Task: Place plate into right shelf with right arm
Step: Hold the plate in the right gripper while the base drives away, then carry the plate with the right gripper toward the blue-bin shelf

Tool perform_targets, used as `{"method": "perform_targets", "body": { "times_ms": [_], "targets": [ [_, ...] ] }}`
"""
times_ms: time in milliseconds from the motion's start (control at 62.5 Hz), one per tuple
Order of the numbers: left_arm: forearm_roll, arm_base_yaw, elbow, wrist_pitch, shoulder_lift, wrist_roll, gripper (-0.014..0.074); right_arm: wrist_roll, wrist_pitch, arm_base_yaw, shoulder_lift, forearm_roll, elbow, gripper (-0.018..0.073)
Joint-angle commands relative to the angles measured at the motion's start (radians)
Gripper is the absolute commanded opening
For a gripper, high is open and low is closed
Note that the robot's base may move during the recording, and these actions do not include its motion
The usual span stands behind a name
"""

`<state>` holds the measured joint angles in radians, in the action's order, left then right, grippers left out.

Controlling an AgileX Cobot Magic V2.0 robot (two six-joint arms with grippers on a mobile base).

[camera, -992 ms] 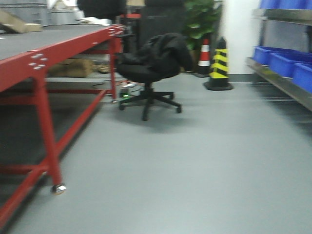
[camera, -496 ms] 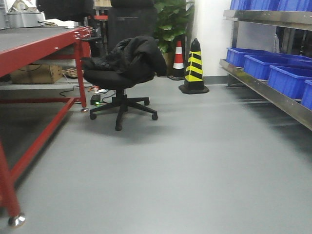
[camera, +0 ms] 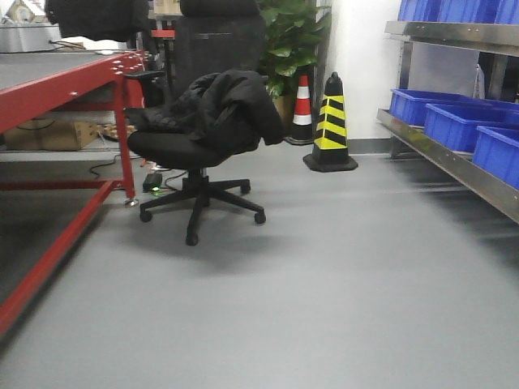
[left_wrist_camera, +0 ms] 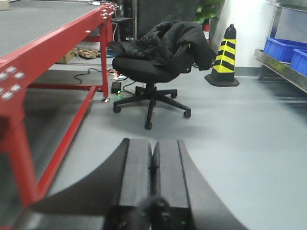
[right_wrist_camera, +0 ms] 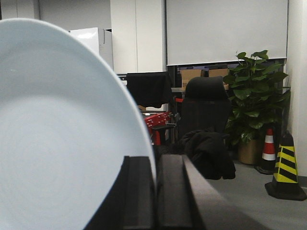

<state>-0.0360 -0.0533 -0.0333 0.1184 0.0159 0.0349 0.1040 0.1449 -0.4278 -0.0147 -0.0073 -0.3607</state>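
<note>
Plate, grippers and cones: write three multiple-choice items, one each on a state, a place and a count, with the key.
1. The left gripper is: A wide open; B shut and empty; C out of view.
2. The plate is: A in the right gripper; B in the left gripper; C out of view.
3. The traffic cones by the plant number: A one; B three; C two.

B: the left wrist view shows its fingers meeting with nothing between.
A: the right wrist view shows the plate's rim pinched there.
C: the front view shows one red-white and one yellow-black.
</note>
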Motion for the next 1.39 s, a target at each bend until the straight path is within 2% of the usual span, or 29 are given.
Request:
{"method": "perform_targets", "body": {
  "times_ms": [0,1377],
  "targets": [
    [-0.006,0.001,-0.008,-0.086,0.007,-0.003,-0.0047,0.003,-0.097,0.002,0.008,-0.011,-0.025,0.0064],
    [-0.006,0.001,-0.008,-0.086,0.007,-0.003,-0.0047,0.003,-0.097,0.002,0.009,-0.011,-0.025,0.0064]
  ]
}}
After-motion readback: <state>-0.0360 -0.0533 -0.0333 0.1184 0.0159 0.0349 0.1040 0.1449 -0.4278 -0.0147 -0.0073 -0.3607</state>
